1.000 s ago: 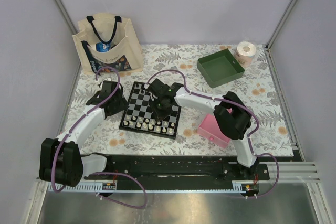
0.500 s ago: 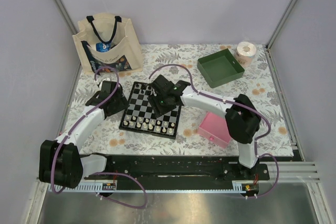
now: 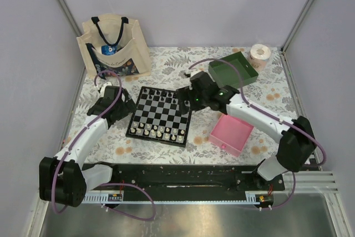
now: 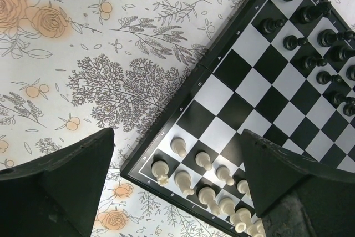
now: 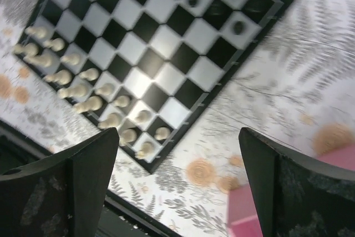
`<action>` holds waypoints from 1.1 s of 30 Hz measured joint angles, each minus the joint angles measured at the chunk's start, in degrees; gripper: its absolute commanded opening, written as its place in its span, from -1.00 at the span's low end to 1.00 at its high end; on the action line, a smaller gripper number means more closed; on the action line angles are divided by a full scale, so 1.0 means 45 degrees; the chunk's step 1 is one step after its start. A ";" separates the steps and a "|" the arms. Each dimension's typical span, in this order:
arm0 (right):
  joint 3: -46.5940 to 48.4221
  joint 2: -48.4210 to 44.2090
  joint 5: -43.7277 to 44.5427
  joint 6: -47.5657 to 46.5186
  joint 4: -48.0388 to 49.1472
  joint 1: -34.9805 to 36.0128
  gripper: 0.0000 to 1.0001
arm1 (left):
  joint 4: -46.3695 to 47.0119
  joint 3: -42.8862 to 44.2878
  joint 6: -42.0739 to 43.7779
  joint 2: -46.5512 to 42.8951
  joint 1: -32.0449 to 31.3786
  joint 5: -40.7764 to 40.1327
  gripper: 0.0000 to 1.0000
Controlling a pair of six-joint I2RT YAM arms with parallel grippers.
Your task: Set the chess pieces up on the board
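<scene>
The board [image 3: 161, 116] lies flat at the middle of the desk [image 3: 277, 104], its corners turned a little off square. White pieces [image 3: 161, 132] stand in two rows along its 6 o'clock edge and black pieces [image 3: 163, 92] in two rows along its 12 o'clock edge; all look upright, though they are too small to count.

The left fingers [image 3: 111, 109] hang at 9 o'clock of the board, just off its edge. They are spread wide with nothing between them. In the left wrist view one finger is over the flowered cloth and the other over the corner that holds the white rows.

The right fingers [image 3: 187, 100] are at about 2 o'clock of the board, by its far right corner, also spread wide and holding nothing.

A pink tray [image 3: 232, 132] sits at 4 o'clock of the board, near it but apart. A green tray [image 3: 233, 71] is at 2 o'clock, a paper roll [image 3: 259, 55] just past it, and a bag [image 3: 113, 48] stands at 11 o'clock
</scene>
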 measured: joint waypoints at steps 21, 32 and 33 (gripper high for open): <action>-0.5969 -0.5095 0.4527 0.0719 0.3424 -0.7839 0.99 | -0.0646 0.0923 -0.1336 -0.0306 0.0015 -0.2934 0.98; -0.8922 -0.4255 0.8888 -0.1996 0.9583 -0.7830 0.99 | 0.0554 0.0903 -0.0894 -0.0908 0.0010 -0.3439 0.98; -0.8961 -0.3988 0.9272 -0.2307 1.0020 -0.7830 0.99 | 0.0797 0.0811 -0.0826 -0.1146 0.0010 -0.3531 0.98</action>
